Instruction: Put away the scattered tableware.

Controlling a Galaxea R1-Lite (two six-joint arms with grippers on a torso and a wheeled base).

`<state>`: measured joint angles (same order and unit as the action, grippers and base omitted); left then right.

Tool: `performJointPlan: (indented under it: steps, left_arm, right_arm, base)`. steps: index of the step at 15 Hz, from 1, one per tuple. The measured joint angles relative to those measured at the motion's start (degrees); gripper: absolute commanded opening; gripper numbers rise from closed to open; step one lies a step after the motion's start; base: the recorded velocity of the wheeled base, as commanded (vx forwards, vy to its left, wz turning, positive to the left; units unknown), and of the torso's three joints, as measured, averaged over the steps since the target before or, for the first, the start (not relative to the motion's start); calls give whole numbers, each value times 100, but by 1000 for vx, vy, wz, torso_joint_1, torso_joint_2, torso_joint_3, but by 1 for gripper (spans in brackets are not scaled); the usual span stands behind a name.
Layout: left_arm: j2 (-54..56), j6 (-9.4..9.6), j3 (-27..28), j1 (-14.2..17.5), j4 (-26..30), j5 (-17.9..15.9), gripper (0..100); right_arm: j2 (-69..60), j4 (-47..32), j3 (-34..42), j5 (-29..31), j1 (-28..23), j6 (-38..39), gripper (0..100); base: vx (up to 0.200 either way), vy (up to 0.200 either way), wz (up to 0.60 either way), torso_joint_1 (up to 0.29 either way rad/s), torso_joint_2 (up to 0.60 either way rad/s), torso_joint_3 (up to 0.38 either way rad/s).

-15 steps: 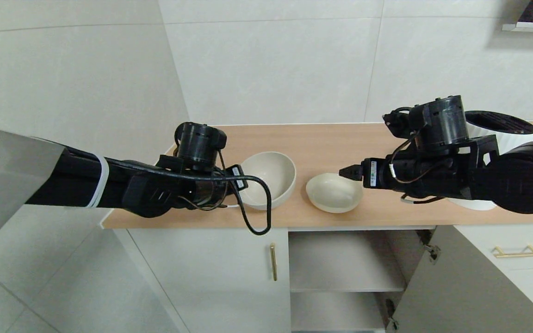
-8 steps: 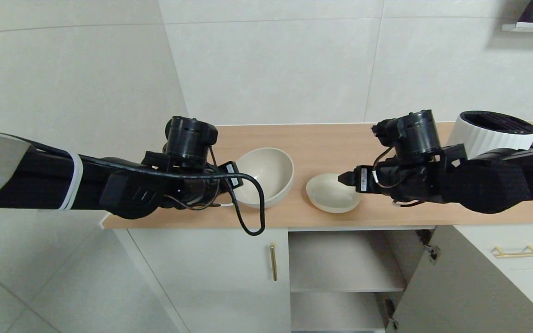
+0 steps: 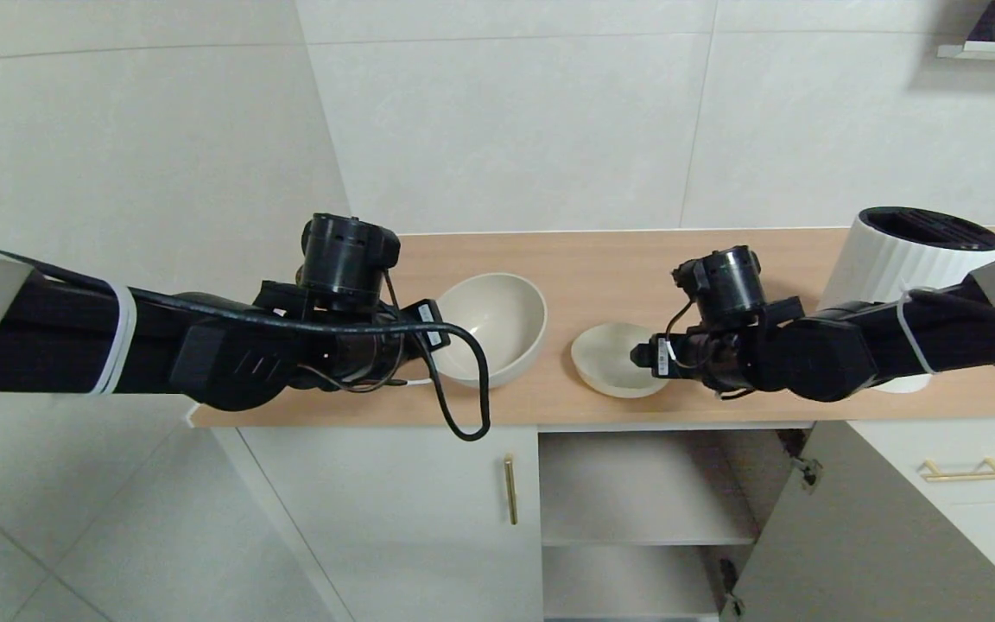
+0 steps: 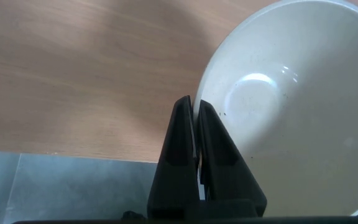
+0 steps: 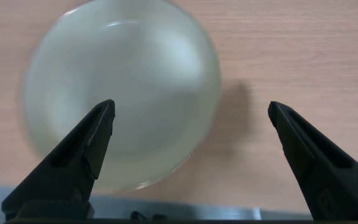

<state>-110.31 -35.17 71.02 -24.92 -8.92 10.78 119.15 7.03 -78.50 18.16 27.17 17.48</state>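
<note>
The wooden counter (image 3: 618, 259) is running along the tiled wall, and under it the cabinet (image 3: 627, 484) is standing open, its door cut off by the picture's edge. At the counter's right end a white ribbed container (image 3: 903, 250) is standing, its lower part hidden behind the right arm. The large bowl (image 3: 502, 324) is sitting tilted near the counter's left end, and its near-left rim is hidden behind the left arm. The left gripper (image 4: 194, 102) is pinching that rim between its closed fingers. The small bowl (image 3: 610, 358) is lying just beside the large one, apart from it. The right gripper (image 5: 190, 104) is hanging over the small bowl with its fingers spread wide, one over the bowl and one over the bare wood.
</note>
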Motion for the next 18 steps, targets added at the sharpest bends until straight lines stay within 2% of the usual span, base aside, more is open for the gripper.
performJointPlan:
  steps: [4, 5, 14, 18]
  left_arm:
    - [11, -2, -10, -2, 0, 2, 0]
    - [11, -5, -10, -2, 0, 0, 0]
    - [76, -2, -30, -5, 6, 2, 0]
    - [395, 39, -286, 0, 9, -33, 0]
  right_arm:
    - [179, 2, -88, 4, -74, 0, 100]
    - [207, 2, -94, 4, -88, 2, 0]
    - [210, 16, -105, -16, -91, 110, 0]
    - [-110, -26, 39, -88, -94, 173, 0]
  base:
    - [0, 0, 0, 0, 0, 0]
    - [0, 0, 0, 0, 0, 0]
    - [0, 0, 0, 0, 0, 0]
    - [0, 0, 0, 0, 0, 0]
